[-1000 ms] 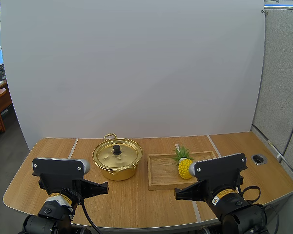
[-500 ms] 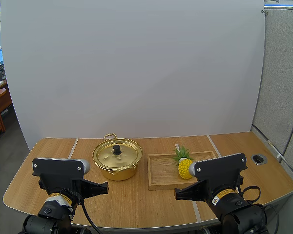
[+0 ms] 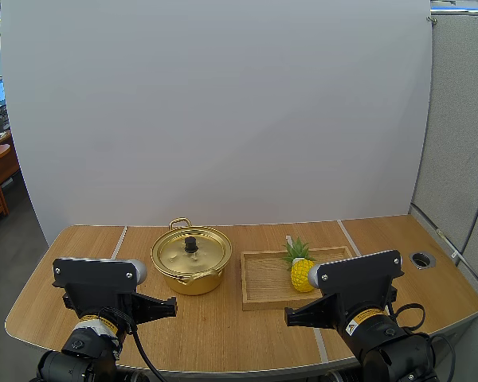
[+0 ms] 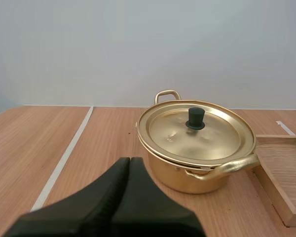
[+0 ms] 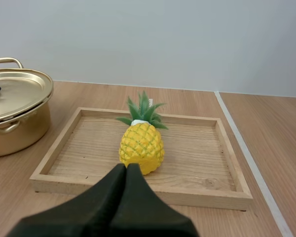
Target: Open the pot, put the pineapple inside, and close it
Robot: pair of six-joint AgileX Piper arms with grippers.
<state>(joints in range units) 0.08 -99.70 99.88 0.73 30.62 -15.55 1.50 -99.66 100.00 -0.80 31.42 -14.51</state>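
No change since a second ago: both our arms sit parked at the near edge of the surface (image 3: 223,330). Left pincer (image 4: 129,160), fingers pressed together, faces the gold pot (image 4: 187,175), which has its lid (image 4: 207,136) on. Right pincer (image 5: 127,167), likewise closed on nothing, faces the pineapple (image 5: 141,142). It has a yellow body and green crown and stands in the wooden tray (image 5: 207,163) beside the pot.

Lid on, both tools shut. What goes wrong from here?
The lid offers only a small black knob; the left tool may slip off it or drag the pot.
The pineapple sits inside the raised rim of the tray; the right tool may catch that rim or topple it.
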